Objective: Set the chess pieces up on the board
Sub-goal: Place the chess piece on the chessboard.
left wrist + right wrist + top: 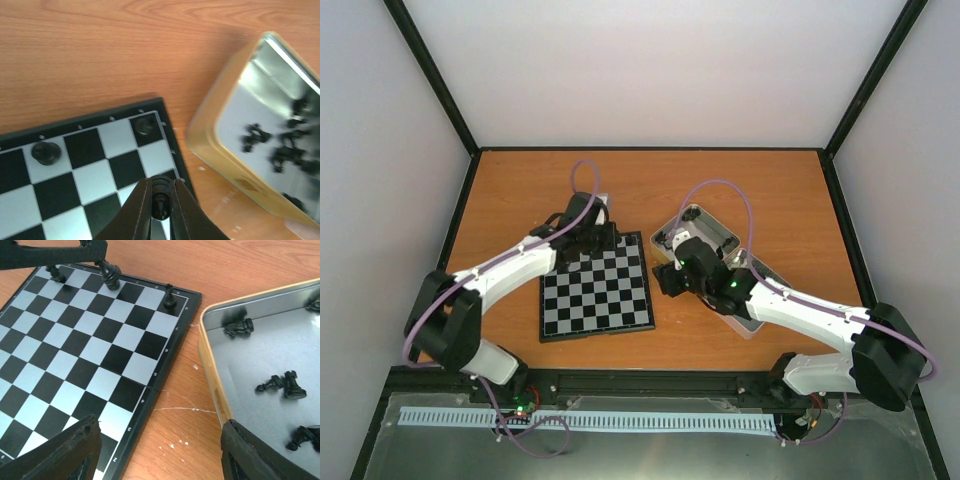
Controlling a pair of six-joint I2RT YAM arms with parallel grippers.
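Note:
The board (595,292) lies in front of the left arm. My left gripper (161,200) is shut on a black chess piece (161,196) over the board's (75,175) far edge. The right wrist view shows the back row. Three other black pieces (46,152) (145,125) stand on that row, one on the corner square (170,297). My right gripper (160,452) is open and holds nothing. It hovers over bare wood between the board (90,350) and the tin (212,385). In the top view my left gripper (598,240) is at the board's far edge and my right gripper (665,278) is beside its right edge.
The silver tin (705,228) right of the board holds several loose black pieces (285,385) (255,136), most lying on their sides. Part of another tin (603,203) shows beneath the right arm. Black frame rails border the orange tabletop (520,190).

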